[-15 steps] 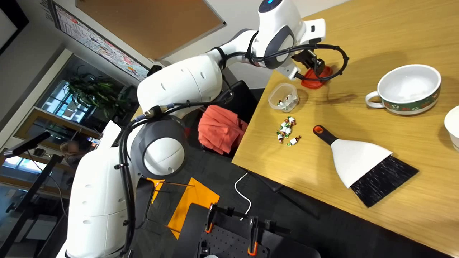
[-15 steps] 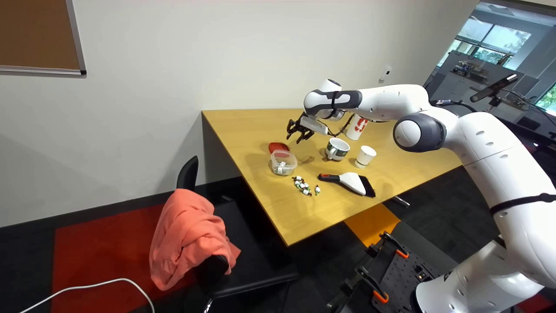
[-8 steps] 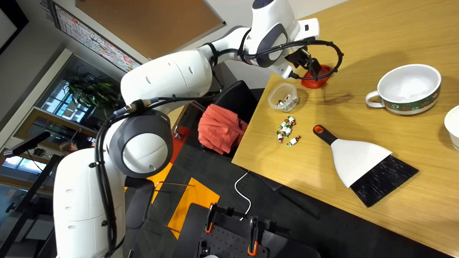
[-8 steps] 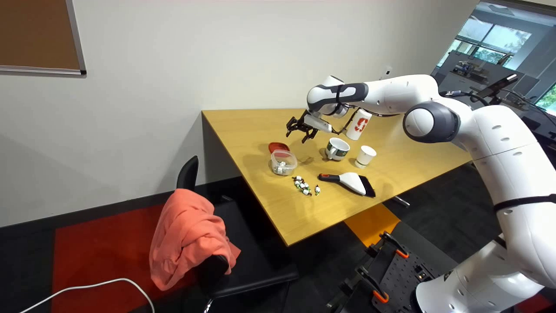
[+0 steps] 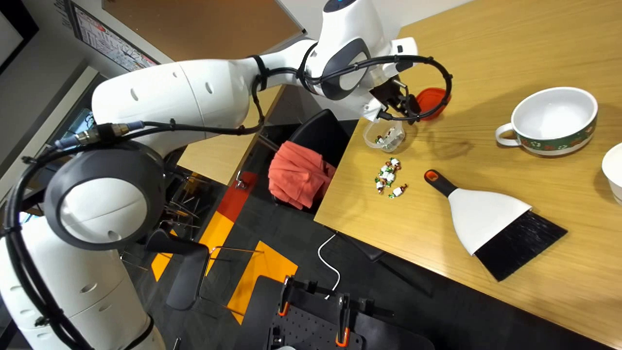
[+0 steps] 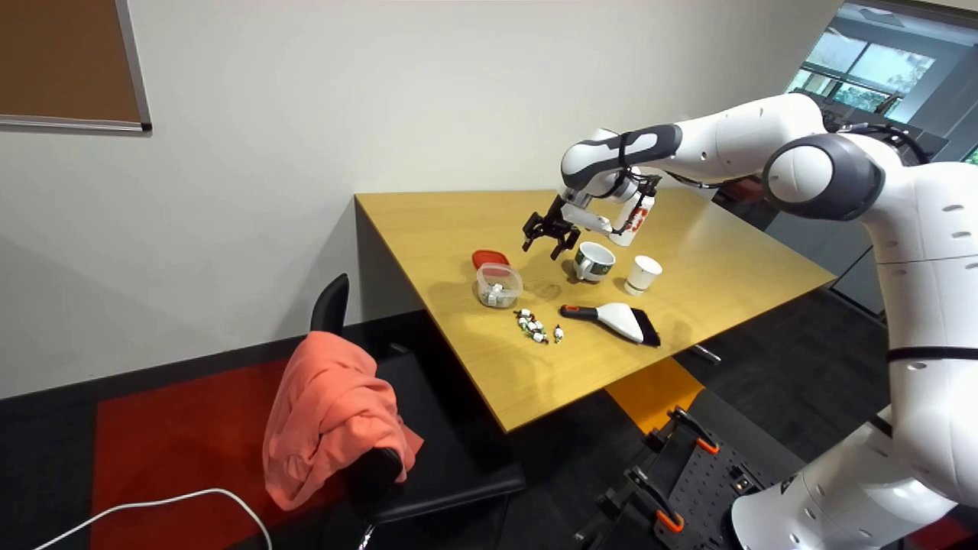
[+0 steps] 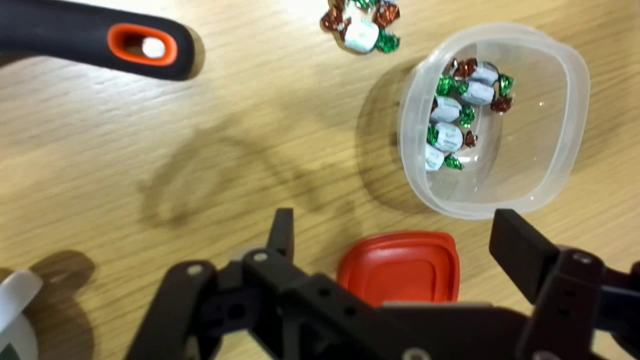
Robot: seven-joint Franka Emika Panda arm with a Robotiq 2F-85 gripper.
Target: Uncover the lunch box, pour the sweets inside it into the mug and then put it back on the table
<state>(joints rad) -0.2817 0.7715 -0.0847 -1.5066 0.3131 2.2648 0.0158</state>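
Note:
The clear lunch box stands uncovered on the table with several wrapped sweets inside; the box shows in both exterior views. Its red lid lies flat on the table beside the box. The white and green mug stands upright on the table; only its edge and handle show in the wrist view. My gripper is open and empty, above the table. In the wrist view its fingers appear either side of the lid, right fingertip overlapping the box rim.
Several loose sweets lie beside the box. A white brush with a black handle lies between them and the mug. A white cup and a white bottle with a red letter stand near the mug. The table edge is close to the box.
The arm has swung and the gripper has opened wider and risen a little. The box, lid, sweets and mug have not moved.

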